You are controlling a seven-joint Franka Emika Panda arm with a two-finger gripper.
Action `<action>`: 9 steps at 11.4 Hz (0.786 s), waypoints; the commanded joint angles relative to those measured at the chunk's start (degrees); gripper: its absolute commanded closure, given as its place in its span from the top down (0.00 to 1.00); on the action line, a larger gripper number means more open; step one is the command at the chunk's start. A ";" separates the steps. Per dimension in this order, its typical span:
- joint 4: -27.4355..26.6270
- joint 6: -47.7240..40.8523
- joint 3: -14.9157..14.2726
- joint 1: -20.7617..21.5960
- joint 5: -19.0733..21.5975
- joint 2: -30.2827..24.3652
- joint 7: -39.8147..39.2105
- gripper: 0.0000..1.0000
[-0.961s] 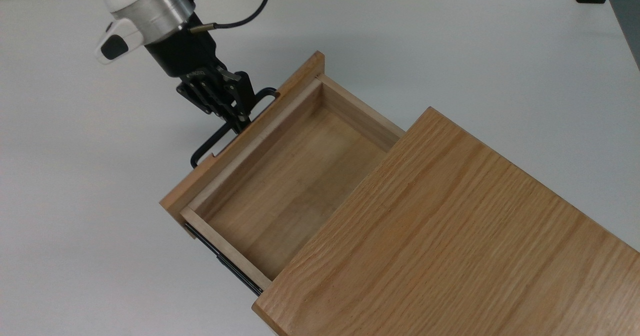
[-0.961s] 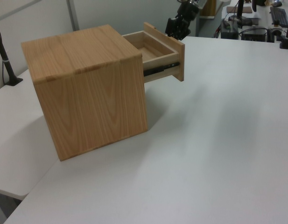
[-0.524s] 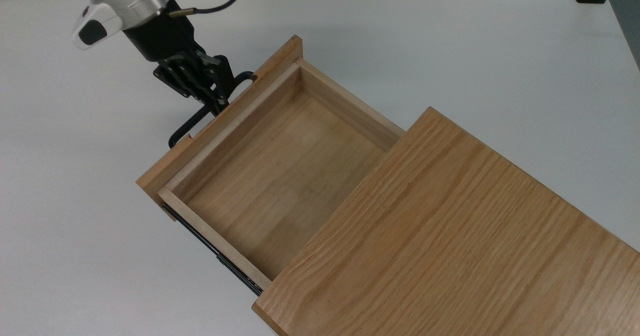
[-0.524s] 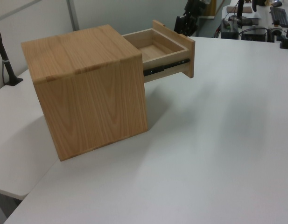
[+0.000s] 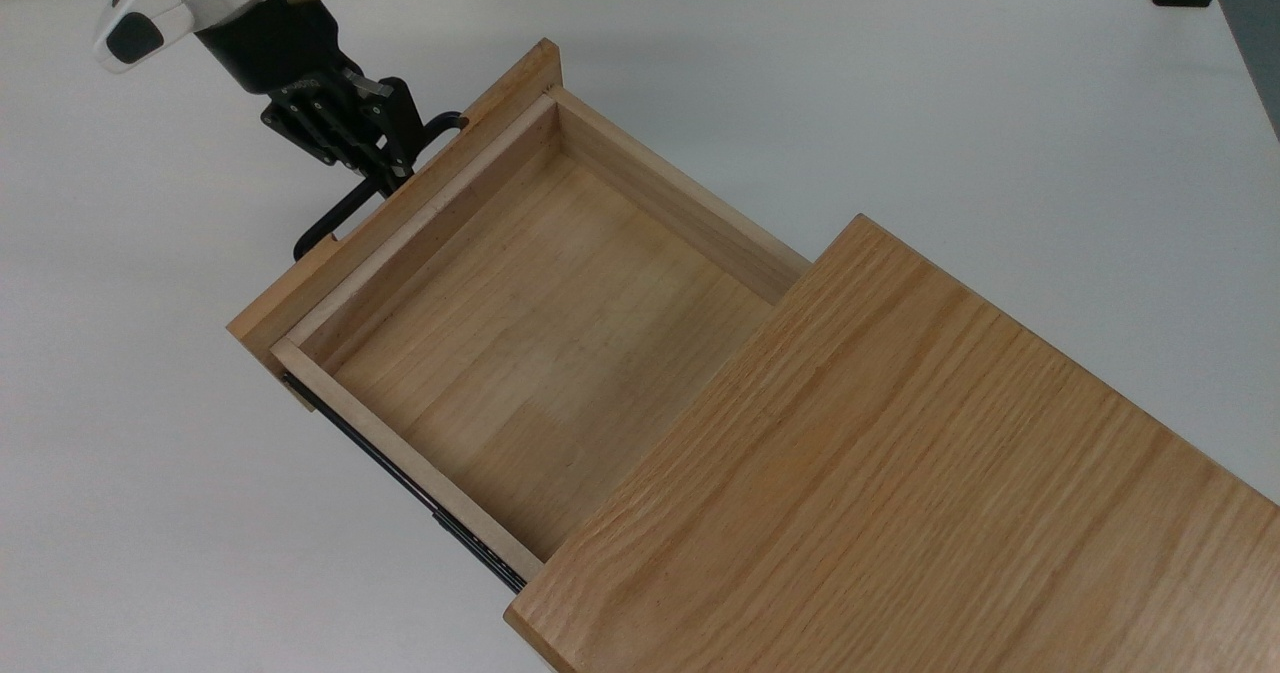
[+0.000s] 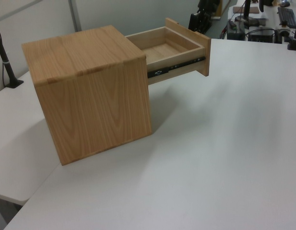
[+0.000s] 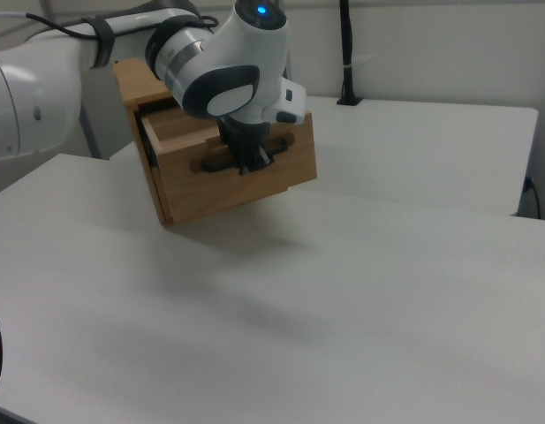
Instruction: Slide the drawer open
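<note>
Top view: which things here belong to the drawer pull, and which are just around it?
In the job:
drawer, slid well out
black handle
pincer, shut on the handle

Just around:
cabinet top
white table
black post

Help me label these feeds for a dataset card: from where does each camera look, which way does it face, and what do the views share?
Top view: high above, looking down into the open drawer and cabinet top; the gripper on the handle at upper left.
Left view: behind the cabinet's corner, facing along the drawer; gripper beyond it.
Right view: low, facing the drawer's front panel; arm and gripper in front.
All share drawer and gripper.
</note>
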 commanded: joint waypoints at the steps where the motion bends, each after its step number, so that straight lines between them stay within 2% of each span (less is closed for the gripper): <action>1: -1.59 -3.31 -1.80 -0.03 0.11 -4.05 -5.56 0.45; 2: -1.59 -3.40 -1.81 0.05 0.20 -4.05 -5.13 0.99; 5: -1.50 -3.40 -1.81 0.14 -0.06 -4.14 -5.03 1.00; 9: -1.50 -6.99 -1.89 -0.99 -0.41 -8.34 -5.03 1.00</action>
